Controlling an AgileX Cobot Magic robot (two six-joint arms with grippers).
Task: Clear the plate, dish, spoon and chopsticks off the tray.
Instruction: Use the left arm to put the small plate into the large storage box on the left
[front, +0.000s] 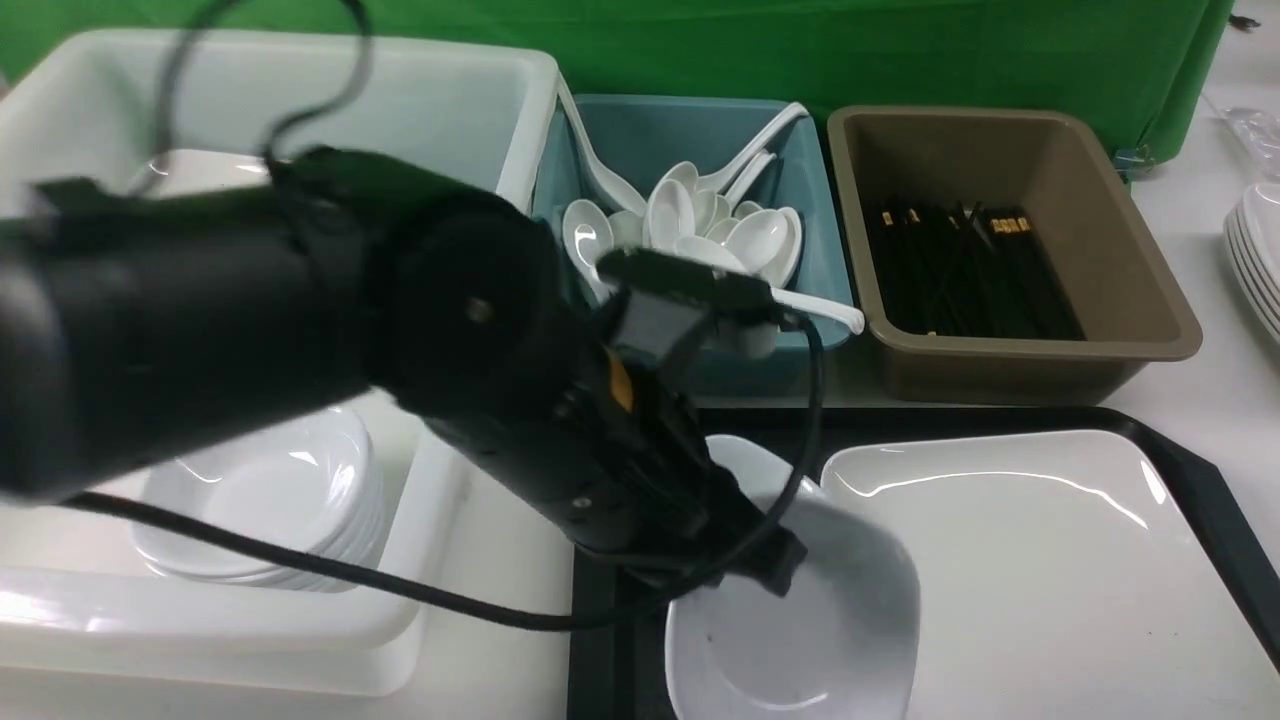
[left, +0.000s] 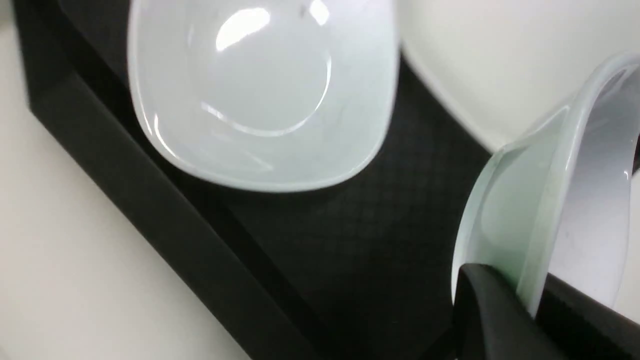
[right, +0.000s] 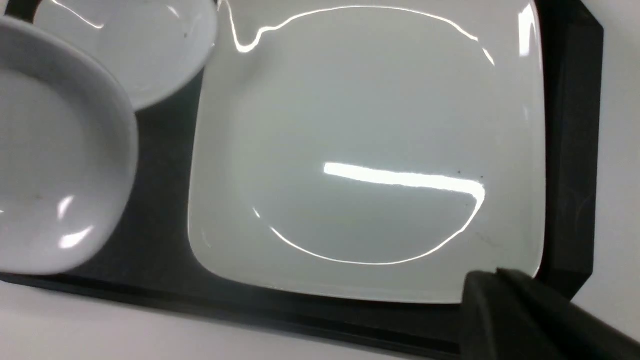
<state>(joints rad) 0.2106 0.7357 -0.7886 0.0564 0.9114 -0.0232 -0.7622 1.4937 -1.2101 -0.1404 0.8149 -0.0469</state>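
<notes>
My left gripper is shut on the rim of a small white dish, which is tilted over the near left part of the black tray. In the left wrist view the fingers pinch that dish's edge. A second small dish lies flat on the tray just behind it. The large white plate fills the tray's right side. My right gripper is shut on nothing, above the plate's corner. No spoon or chopsticks show on the tray.
A white bin at the left holds stacked dishes. Behind the tray, a teal bin holds white spoons and a brown bin holds black chopsticks. Stacked plates sit at the far right.
</notes>
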